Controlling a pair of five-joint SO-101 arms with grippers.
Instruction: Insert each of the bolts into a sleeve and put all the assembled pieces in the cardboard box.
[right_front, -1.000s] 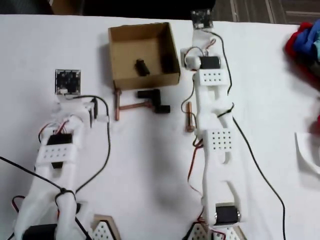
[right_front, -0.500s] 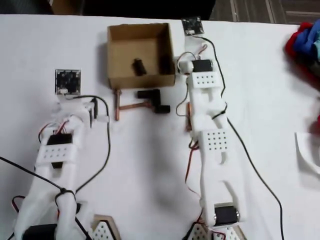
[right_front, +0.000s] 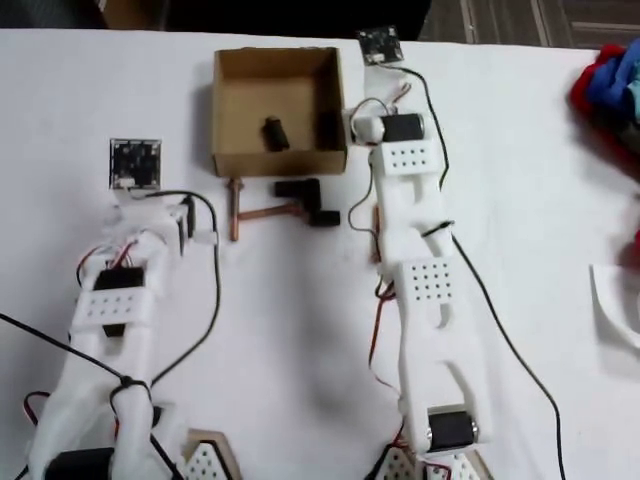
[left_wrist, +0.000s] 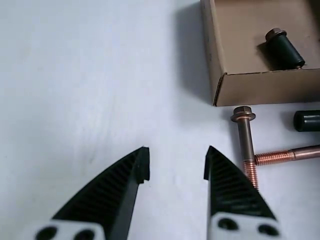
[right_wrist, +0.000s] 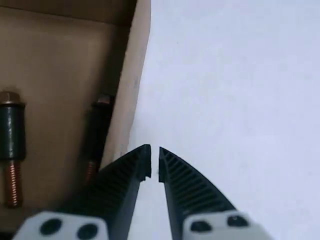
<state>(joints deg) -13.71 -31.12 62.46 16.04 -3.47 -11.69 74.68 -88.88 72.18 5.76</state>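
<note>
The left hand (left_wrist: 176, 155) is open, its two black ribbed fingers well apart with nothing between them, low over the white bench (left_wrist: 75, 75). Ahead of it and off to one side stands the cardboard box (left_wrist: 260, 87), plain brown with its top open. Inside lies a sleeved bolt (left_wrist: 284, 47): a black sleeve with a copper hex head showing at one end. Outside the box, between its near wall and one of the left hand's fingers, lies a bare bolt (left_wrist: 245, 140), copper-coloured, head toward the box and threaded end by that fingertip. A crossing bolt (left_wrist: 287, 154) meets it at a right angle, its threaded tip touching the first bolt's shank. Just past that pair lies a loose black sleeve (left_wrist: 307, 120); the high view shows another sleeve (right_front: 322, 215) near it.

The right hand (right_wrist: 154, 157) is nearly closed, only a thin slit between the fingers, gripping nothing. It hangs at the box's side wall (right_wrist: 132, 75). Inside the box, beside that wall, lies a second sleeved bolt (right_wrist: 100, 132), and farther in the first one (right_wrist: 11, 135), with copper thread sticking out of the black sleeve. Another bare bolt (right_front: 377, 235) lies on the bench partly under the right arm.
</note>
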